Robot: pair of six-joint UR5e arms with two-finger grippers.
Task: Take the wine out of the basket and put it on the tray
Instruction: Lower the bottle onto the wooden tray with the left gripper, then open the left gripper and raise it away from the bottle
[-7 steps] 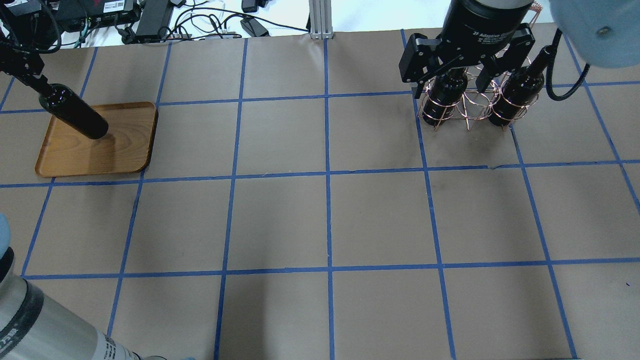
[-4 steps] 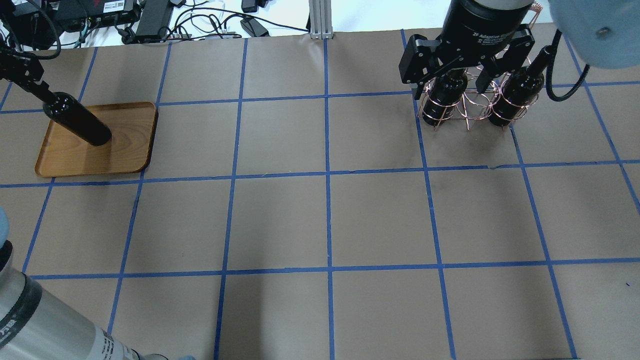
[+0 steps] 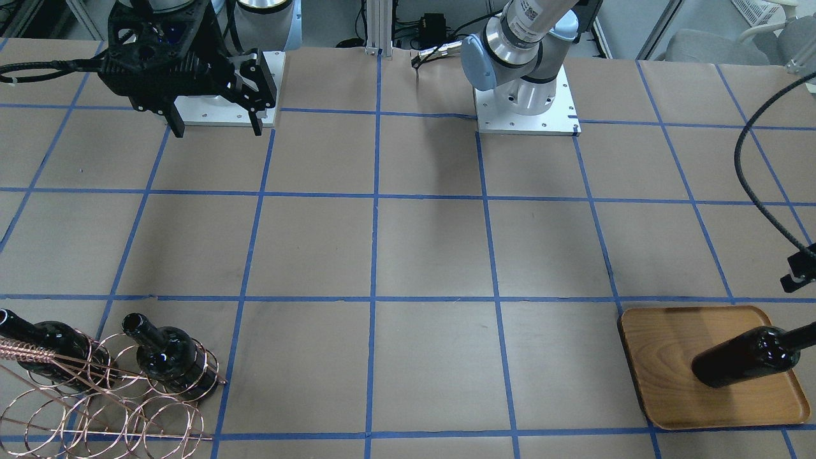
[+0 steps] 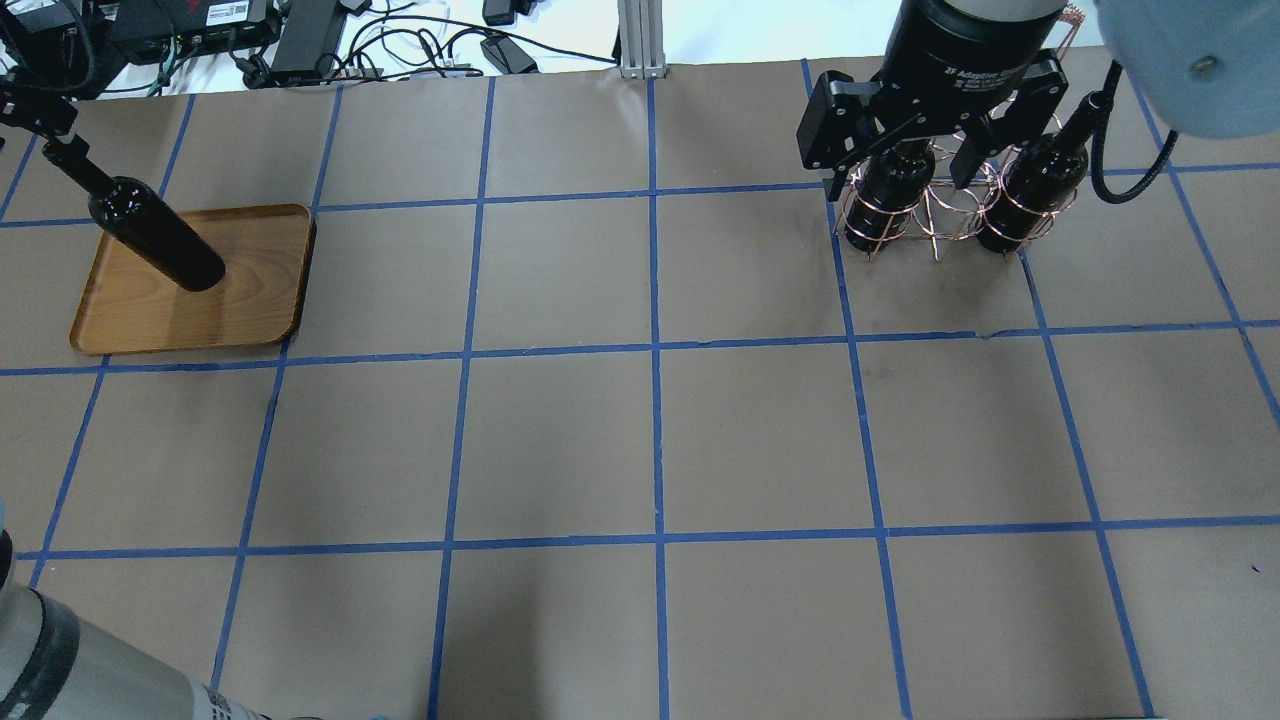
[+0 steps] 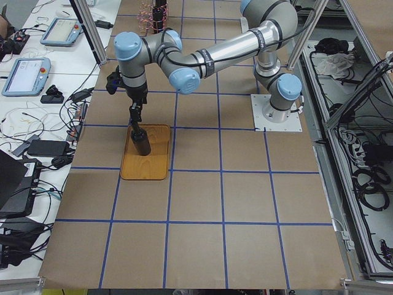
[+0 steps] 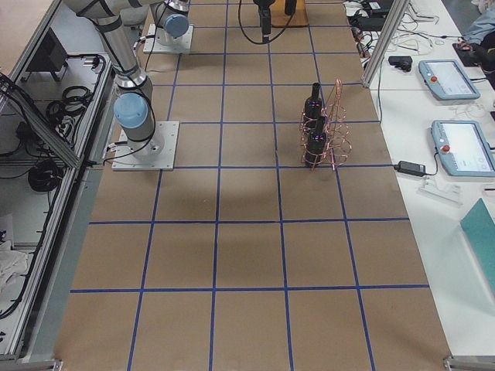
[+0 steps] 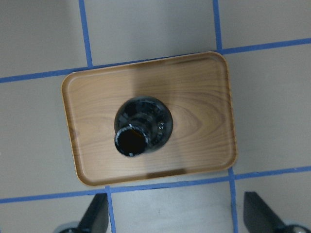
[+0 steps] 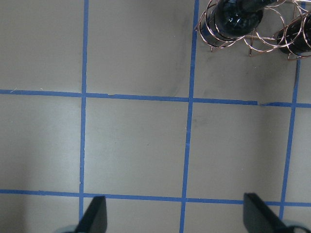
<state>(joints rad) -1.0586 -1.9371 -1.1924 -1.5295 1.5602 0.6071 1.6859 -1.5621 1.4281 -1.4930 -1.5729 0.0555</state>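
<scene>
One wine bottle [image 4: 165, 245] stands upright on the wooden tray [image 4: 260, 300]. From the left wrist view I look straight down on the bottle's mouth [image 7: 132, 141] and the tray [image 7: 204, 97]. My left gripper [image 7: 177, 213] is open, with its fingers wide apart above the bottle top; it also shows in the overhead view [image 4: 45, 135]. Two more bottles [image 4: 895, 185] [image 4: 1035, 190] sit in the copper wire basket [image 4: 940, 215]. My right gripper [image 4: 900, 160] is open and empty, high above the table by the basket.
Brown paper with a blue tape grid covers the table [image 4: 650, 430]. The basket [image 3: 95, 414] is at the far right corner on my side. Cables and boxes [image 4: 300, 40] lie beyond the far edge. The arm bases [image 3: 526, 95] stand at the near edge.
The bottle has come down a little and stands on the tray. My left gripper has moved up along the neck, away from the bottle. The right arm has not moved.
</scene>
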